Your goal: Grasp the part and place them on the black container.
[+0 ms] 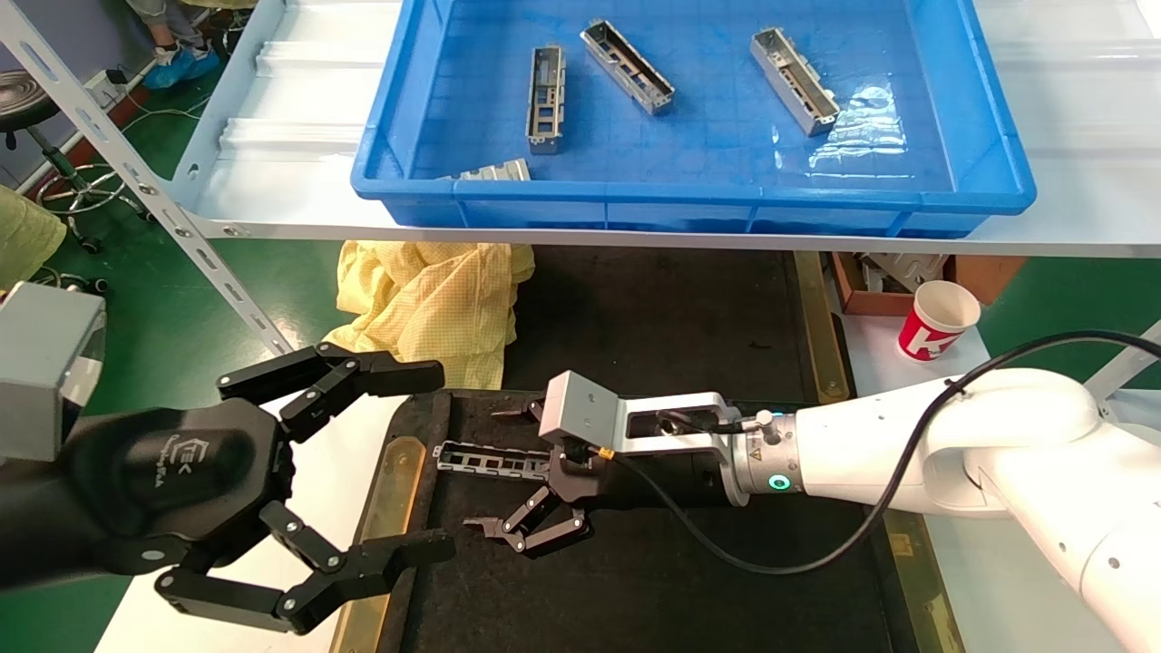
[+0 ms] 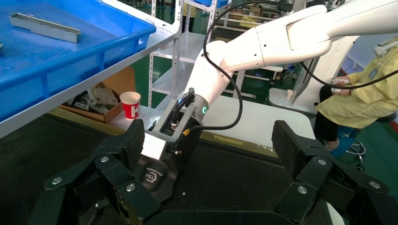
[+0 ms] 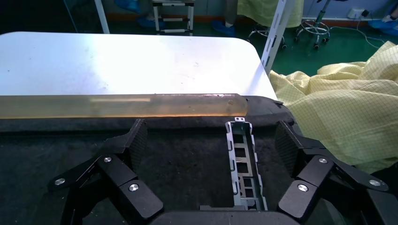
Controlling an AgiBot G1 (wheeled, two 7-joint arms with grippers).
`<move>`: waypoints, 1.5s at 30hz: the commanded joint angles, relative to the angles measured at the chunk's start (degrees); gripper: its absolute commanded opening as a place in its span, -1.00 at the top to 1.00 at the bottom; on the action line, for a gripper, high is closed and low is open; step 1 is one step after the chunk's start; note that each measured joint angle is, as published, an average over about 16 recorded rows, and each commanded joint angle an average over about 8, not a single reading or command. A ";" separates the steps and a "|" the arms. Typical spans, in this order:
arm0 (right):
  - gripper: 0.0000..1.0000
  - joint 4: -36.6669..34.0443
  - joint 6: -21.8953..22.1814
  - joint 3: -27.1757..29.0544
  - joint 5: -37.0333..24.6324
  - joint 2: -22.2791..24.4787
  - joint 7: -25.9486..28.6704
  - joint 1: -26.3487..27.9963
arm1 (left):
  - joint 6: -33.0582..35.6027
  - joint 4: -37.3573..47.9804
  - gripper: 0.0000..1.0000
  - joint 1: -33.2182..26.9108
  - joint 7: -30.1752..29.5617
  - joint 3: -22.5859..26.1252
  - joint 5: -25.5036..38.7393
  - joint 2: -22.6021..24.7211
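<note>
The right gripper (image 1: 490,469) (fingers spread) extends horizontally, straddling the slotted silver-grey metal channel part (image 1: 490,461) lying on the flat black felt container (image 1: 689,571).

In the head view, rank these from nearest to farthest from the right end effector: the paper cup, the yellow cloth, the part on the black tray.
1. Part: between the open right end effector fingers, on the tray.
2. Yellow cloth: beyond, toward the robot's left.
3. Paper cup: far right.

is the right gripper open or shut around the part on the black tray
Open. The right gripper has its fingers spread wide, clear of the part lying flat on the black container between them.
</note>
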 commanded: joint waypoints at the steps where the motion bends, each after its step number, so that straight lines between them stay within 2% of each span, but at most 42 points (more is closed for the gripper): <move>1: -1.00 0.11 0.47 -0.18 -0.17 -0.19 -0.07 0.05 | 0.00 0.00 -1.00 0.00 0.00 0.00 0.00 0.00; 6: -1.00 1.27 0.68 0.78 -0.72 0.45 0.55 -0.41 | 0.00 0.00 -1.00 0.00 0.00 0.00 0.00 0.00; 10: -1.00 3.78 -0.22 3.71 -1.14 2.36 2.25 -1.79 | 0.00 0.00 -1.00 0.00 0.00 0.00 0.00 0.00; 45: -1.00 34.17 -10.58 38.79 -6.60 25.20 22.71 -18.33 | 0.00 0.00 -1.00 0.00 0.00 0.00 0.00 0.00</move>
